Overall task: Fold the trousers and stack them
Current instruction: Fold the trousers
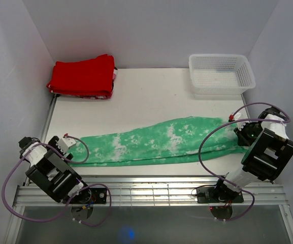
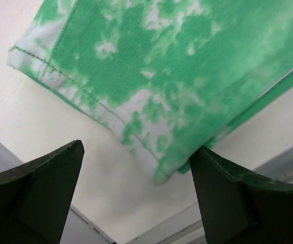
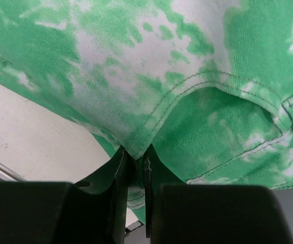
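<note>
The green tie-dye trousers [image 1: 156,142] lie stretched across the table, legs doubled over each other, hems at the left and waist at the right. My left gripper [image 1: 67,144] stands open at the hem end. In the left wrist view the hem corner [image 2: 161,173] rests on the table between the two wide-apart fingers [image 2: 44,188], touching the right one. My right gripper [image 1: 239,133] is shut on the trousers at the waist end. The right wrist view has a stitched fold [image 3: 136,147] pinched between the fingers.
A folded red garment [image 1: 83,76] lies at the back left corner. A white mesh basket [image 1: 221,73] stands at the back right. A metal rail [image 1: 151,190] runs along the near edge. White walls close in on three sides.
</note>
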Controlling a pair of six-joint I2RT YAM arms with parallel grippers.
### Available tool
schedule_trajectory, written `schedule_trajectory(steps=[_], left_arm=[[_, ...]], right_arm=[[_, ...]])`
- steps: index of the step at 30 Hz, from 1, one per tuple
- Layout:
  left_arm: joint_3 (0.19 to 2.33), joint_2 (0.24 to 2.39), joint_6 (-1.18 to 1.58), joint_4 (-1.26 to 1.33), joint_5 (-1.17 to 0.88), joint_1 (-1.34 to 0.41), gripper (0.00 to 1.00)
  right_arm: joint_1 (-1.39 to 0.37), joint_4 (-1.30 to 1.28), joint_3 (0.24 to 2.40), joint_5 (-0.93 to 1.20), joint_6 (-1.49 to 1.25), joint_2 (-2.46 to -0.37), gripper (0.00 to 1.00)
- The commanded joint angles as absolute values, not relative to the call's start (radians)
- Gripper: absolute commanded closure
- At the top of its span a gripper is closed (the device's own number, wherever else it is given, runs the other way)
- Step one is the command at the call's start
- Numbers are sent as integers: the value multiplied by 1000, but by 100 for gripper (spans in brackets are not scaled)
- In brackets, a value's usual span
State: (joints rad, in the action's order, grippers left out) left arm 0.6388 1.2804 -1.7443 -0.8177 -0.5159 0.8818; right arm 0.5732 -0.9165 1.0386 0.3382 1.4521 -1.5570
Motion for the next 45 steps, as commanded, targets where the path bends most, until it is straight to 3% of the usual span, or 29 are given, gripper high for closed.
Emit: schedule_trajectory(steps=[1, 6, 11, 13, 18, 24, 26, 31, 33, 35, 36, 37, 38, 39, 40, 41, 43, 45], left_arm=[[740, 1295, -1829, -895, -518, 914, 2], [1027, 1403, -1773, -1217, -610, 951, 2], [1253, 1549, -1576, -1345, -695, 962, 2], [1267, 1603, -1455, -1335, -710, 959, 3], [1238, 1681, -1247, -1322, -693, 950, 20], [1092, 1681, -1053, -1212, -654, 919, 26], [1049, 1677, -990, -1142, -626, 901, 33], [1080, 1710, -806, -964, -574, 807, 70], [1136, 1735, -755, -902, -528, 786, 82], [1227, 1759, -718, -876, -506, 782, 88], [1262, 1785, -718, -882, -514, 784, 88], [1296, 1792, -738, -890, -525, 782, 82], [1362, 1795, -764, -922, -546, 782, 73], [1386, 1792, -800, -943, -619, 782, 62], [1405, 1761, -839, -962, -659, 782, 41], [1414, 1737, -906, -979, -691, 781, 30], [1414, 1634, -990, -1006, -784, 759, 2], [1358, 1541, -1101, -1012, -821, 703, 2]], right_arm=[[584, -888, 1011, 242, 1512, -1554, 92], [583, -919, 1003, 233, 1534, -1558, 92], [580, -931, 988, 226, 1529, -1560, 92], [574, -928, 976, 218, 1526, -1555, 92], [555, -969, 930, 224, 1517, -1530, 87], [497, -948, 842, 170, 1460, -1523, 88], [456, -951, 838, 189, 1405, -1528, 88], [362, -908, 836, 232, 1293, -1516, 87], [353, -900, 862, 248, 1278, -1503, 80], [353, -911, 917, 264, 1270, -1488, 68], [353, -948, 936, 270, 1276, -1480, 62], [353, -968, 951, 278, 1285, -1471, 54], [353, -986, 977, 290, 1307, -1444, 40], [353, -1008, 986, 298, 1324, -1428, 35], [354, -1031, 994, 302, 1334, -1407, 28], [356, -1032, 1000, 305, 1345, -1363, 17], [360, -1038, 1008, 308, 1351, -1327, 15], [373, -1064, 1041, 325, 1336, -1312, 16]])
